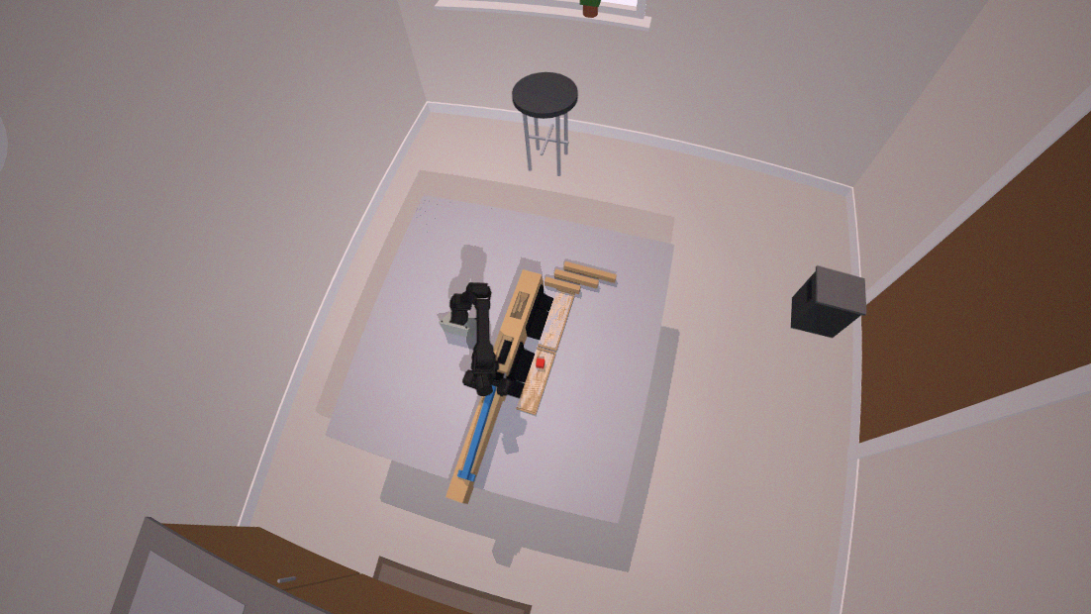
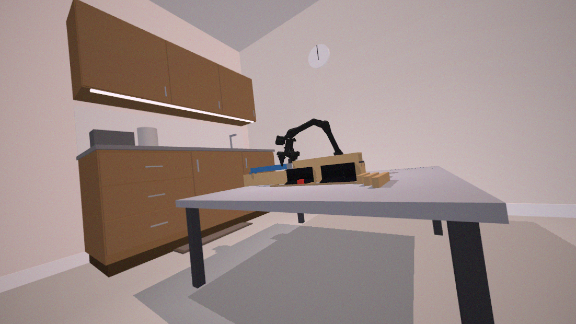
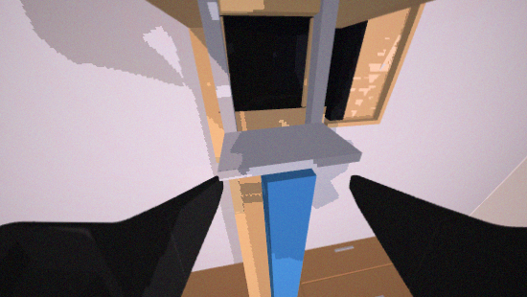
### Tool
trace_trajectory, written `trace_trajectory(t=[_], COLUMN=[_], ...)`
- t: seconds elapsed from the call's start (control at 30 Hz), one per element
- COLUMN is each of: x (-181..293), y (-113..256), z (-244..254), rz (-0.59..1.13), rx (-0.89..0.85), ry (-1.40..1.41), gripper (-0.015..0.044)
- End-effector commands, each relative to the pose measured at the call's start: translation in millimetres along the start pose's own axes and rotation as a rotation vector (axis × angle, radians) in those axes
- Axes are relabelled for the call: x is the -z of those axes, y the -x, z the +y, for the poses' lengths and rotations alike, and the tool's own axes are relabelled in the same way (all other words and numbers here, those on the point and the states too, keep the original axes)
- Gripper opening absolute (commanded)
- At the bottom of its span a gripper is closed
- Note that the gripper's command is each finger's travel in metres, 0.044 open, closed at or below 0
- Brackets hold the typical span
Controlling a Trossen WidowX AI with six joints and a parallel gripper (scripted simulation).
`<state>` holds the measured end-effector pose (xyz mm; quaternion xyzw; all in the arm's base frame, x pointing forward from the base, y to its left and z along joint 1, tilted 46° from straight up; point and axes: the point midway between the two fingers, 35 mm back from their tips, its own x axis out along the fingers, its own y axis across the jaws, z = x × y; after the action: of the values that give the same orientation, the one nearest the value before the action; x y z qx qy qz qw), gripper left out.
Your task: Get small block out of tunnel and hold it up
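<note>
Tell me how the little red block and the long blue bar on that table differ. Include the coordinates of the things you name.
The red block (image 1: 540, 362) (image 2: 300, 181) is small and roughly cube-shaped, while the blue bar (image 1: 476, 437) (image 2: 267, 169) (image 3: 288, 211) is long and narrow. The red block sits on a flat wooden tray (image 1: 533, 391); the blue bar lies along a wooden beam (image 1: 458, 490). The blue bar reaches under the tool (image 3: 287, 181), whereas the red block is off to one side. Both are outside the tool's grip.
</note>
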<state>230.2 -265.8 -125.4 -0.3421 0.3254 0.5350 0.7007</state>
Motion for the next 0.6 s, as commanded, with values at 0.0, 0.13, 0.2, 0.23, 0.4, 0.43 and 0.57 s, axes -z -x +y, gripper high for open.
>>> trace_trajectory(t=[0.0, 0.13, 0.2, 0.23, 0.4, 0.43, 0.57], x=[-3.9, -0.4, -0.4, -0.4, -0.4, -0.4, -0.4], y=[-7.6, -1.3, -1.3, -1.3, -1.3, -1.3, -1.3], z=[2.2, 0.3, 0.3, 0.3, 0.3, 0.3, 0.3], rz=[-0.01, 0.0, 0.0, 0.0, 0.0, 0.0, 0.0], rx=[-0.002, 0.0, 0.0, 0.0, 0.0, 0.0, 0.0], ry=[-0.005, 0.0, 0.0, 0.0, 0.0, 0.0, 0.0], gripper=[0.044, 0.0335, 0.0282, 0.0256, 0.0125, 0.0099, 0.0033])
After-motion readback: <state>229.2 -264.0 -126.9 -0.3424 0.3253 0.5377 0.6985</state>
